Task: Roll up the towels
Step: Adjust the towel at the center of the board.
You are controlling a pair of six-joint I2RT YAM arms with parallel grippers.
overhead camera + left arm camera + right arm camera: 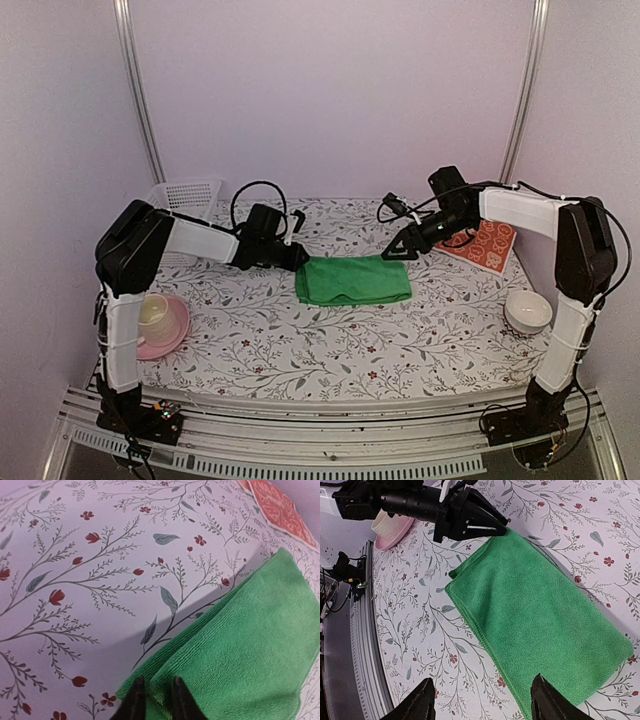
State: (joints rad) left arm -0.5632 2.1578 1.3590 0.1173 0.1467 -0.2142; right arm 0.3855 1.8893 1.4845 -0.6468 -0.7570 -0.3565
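Observation:
A plain green towel (352,281) lies folded flat in the middle of the flowered table (300,350). My left gripper (300,256) sits low at the towel's far left corner. In the left wrist view its jaws (155,700) are only narrowly parted, with the upper layer's folded edge of the green towel (240,645) between them. My right gripper (398,250) hovers over the towel's far right corner, open wide with nothing between its fingers (427,702); the green towel (535,610) spreads below it. The orange-red patterned towel (487,245) lies flat at the far right.
A white slotted basket (185,195) stands at the back left. A pink plate holding a pale cup (155,322) is at the near left, and a white bowl (527,312) at the near right. The table's front rail (330,440) runs along the near edge.

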